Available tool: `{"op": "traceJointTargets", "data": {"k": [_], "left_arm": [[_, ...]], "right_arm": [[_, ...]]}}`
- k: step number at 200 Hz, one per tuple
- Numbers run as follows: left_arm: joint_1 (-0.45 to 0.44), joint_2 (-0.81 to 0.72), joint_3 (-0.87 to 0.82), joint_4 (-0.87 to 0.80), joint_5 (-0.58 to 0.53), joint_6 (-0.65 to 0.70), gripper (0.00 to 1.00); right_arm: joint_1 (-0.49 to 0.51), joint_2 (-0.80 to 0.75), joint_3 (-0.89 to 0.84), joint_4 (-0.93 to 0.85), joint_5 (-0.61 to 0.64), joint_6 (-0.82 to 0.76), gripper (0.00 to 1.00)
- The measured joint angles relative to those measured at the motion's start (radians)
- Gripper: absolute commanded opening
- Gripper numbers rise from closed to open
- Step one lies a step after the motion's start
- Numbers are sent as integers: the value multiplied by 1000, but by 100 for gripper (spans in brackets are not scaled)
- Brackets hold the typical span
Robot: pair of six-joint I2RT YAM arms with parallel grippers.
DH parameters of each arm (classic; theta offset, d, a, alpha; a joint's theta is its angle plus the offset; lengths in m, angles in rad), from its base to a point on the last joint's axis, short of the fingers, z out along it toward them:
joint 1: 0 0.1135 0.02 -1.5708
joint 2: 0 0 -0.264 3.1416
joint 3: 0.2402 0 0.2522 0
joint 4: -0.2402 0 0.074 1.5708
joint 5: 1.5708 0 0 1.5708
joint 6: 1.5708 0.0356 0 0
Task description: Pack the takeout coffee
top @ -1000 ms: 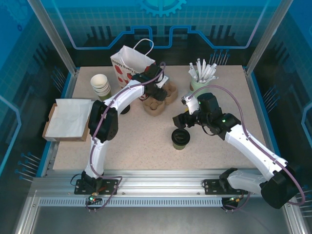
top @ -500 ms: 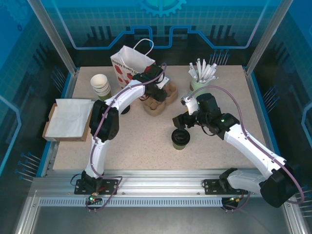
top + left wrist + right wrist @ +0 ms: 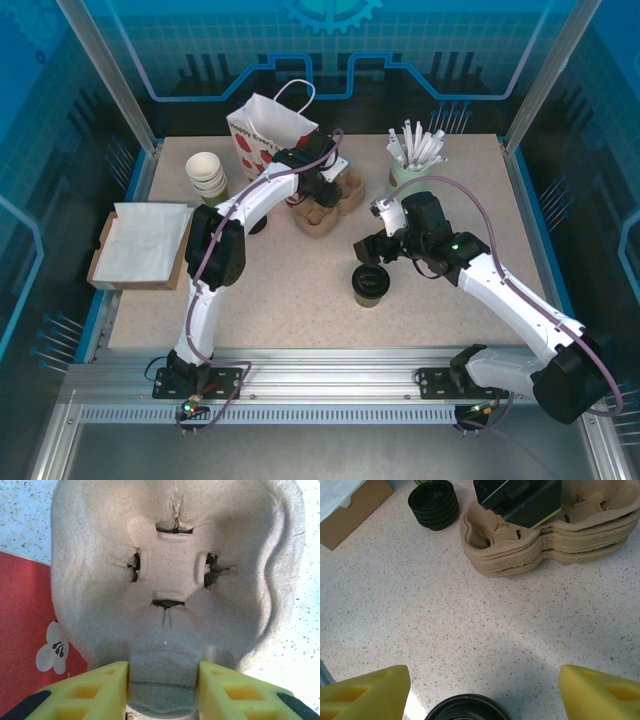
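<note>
Olive takeout coffee (image 3: 369, 296), black lid (image 3: 369, 277) on

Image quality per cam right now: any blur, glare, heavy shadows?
Top external: sharp, evenly lit, only soft shadows on the table. Left wrist: pulp carrier crisp, yellow fingers cropped at the bottom, table washed out lower right. Right wrist: table speckle sharp, broad soft shadow band across it, glare patch beside the takeout coffee lid at the bottom edge.
</note>
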Motion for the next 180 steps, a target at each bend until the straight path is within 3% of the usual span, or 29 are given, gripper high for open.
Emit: {"op": "traceJointTargets", "data": {"k": [128, 153, 180], "left_arm": [[0, -124, -8, -20, 24, 13, 38], [-7, -241, -101, -4, 45, -5, 38], [-38, -466, -316, 56, 48, -46, 38]], "right_arm": [[0, -11, 0, -29, 11, 0, 78], [1, -61, 0, -47, 34, 0, 78], [1, -142, 2, -68, 56, 0, 78]]}}
